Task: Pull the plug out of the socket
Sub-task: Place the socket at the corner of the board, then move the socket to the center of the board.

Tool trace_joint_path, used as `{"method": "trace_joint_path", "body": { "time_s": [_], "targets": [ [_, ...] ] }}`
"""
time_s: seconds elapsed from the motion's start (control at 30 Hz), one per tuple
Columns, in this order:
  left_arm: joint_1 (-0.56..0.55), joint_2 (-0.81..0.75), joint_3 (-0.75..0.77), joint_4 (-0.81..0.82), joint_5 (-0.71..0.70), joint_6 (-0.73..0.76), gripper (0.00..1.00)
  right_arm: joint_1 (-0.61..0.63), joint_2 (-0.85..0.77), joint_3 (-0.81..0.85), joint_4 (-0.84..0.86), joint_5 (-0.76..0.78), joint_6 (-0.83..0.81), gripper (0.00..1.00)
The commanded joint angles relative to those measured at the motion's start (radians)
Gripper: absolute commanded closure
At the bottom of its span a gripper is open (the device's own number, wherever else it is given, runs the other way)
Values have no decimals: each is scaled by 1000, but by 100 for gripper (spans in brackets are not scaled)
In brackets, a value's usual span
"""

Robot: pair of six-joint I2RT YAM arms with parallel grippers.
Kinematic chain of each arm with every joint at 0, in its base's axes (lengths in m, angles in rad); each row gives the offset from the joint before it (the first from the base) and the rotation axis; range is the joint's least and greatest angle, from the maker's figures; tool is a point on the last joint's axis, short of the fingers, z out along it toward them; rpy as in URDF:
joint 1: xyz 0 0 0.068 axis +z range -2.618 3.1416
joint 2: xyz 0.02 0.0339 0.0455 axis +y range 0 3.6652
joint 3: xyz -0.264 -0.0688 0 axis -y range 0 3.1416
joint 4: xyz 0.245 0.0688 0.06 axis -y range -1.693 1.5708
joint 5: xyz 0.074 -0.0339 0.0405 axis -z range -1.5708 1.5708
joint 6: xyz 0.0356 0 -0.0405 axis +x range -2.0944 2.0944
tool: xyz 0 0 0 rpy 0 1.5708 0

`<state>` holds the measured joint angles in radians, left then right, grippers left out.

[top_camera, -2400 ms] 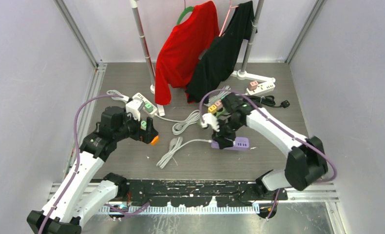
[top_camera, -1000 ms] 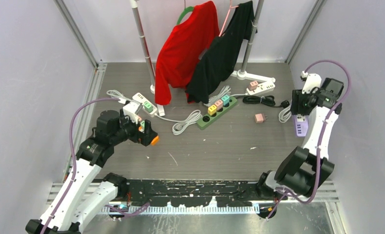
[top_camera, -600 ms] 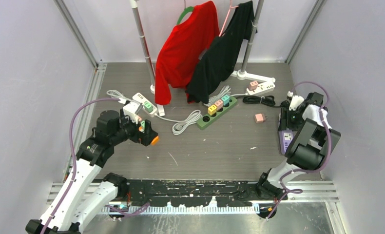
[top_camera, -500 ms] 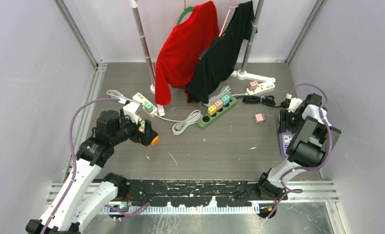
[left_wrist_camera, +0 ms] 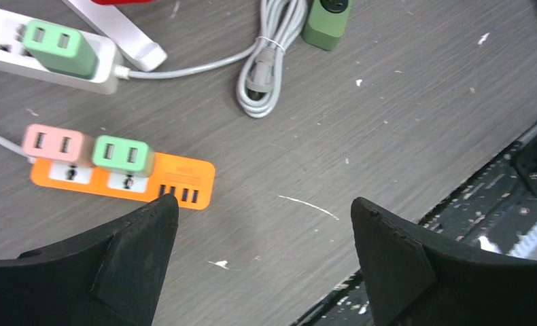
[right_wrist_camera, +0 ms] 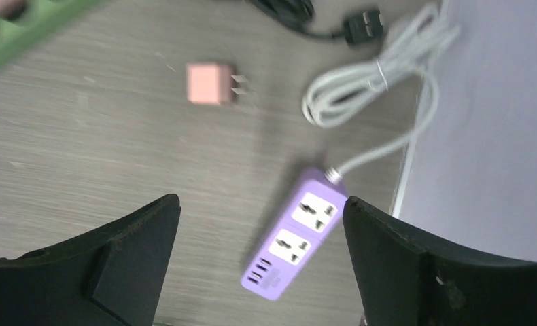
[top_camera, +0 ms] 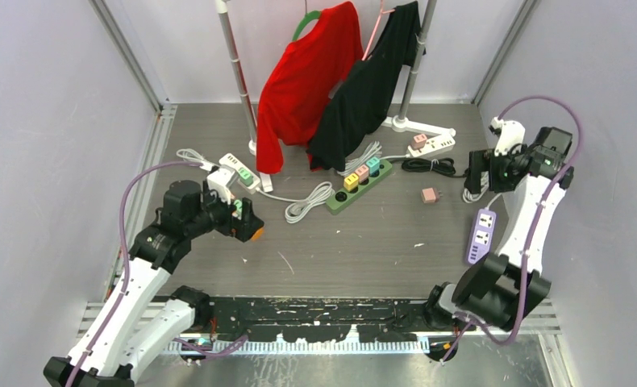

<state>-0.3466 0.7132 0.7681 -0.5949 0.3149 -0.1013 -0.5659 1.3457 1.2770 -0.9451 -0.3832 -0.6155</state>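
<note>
Left gripper (left_wrist_camera: pixel 262 210) gaping, empty, by orange strip (left_wrist_camera: pixel 126 182); right gripper (right_wrist_camera: pixel 260 204) gaping, empty, above purple strip (right_wrist_camera: pixel 293 234) near right wall (right_wrist_camera: pixel 490 136); pink plug (right_wrist_camera: pixel 208 83) loose on open tabletop (right_wrist_camera: pixel 82 149)

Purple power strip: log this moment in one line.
purple strip: flat, sockets empty | pink plug: loose | right pincer: open | left pincer: open

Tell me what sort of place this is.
Likely a robot lab test cell: plain white walls on metal framing enclose the table, with staged props such as a purple power strip, a green power strip and a red shirt on a rack.
</note>
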Motion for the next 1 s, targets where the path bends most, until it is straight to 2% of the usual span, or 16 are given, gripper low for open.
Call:
{"method": "trace_joint_path", "body": {
  "time_s": [0.0,0.13,0.23,0.33,0.5,0.6,0.73,0.8,0.97],
  "targets": [
    [4,29,57,46,84,-73,3,31,-113,78,-101,-315,57,5],
    [4,45,76,142,195,-250,3,128,-207,24,33,-514,227,3],
    [4,34,-19,356,281,-447,2,232,-269,-93,234,-666,445,3],
    [4,53,-159,596,306,-625,2,251,-306,-256,500,-783,644,1],
    [-25,172,-231,821,330,-779,4,248,-314,-338,527,-786,620,0],
    [-144,247,-209,861,232,-747,4,248,-298,-326,535,-784,648,0],
    [-332,368,-96,707,-9,-508,5,248,-298,-323,550,-678,751,0],
    [-386,440,-50,688,-105,-424,4,248,-309,-326,547,-648,760,0],
    [-402,646,26,818,-88,-321,5,248,-317,-319,530,-614,749,0]
  ]
}}
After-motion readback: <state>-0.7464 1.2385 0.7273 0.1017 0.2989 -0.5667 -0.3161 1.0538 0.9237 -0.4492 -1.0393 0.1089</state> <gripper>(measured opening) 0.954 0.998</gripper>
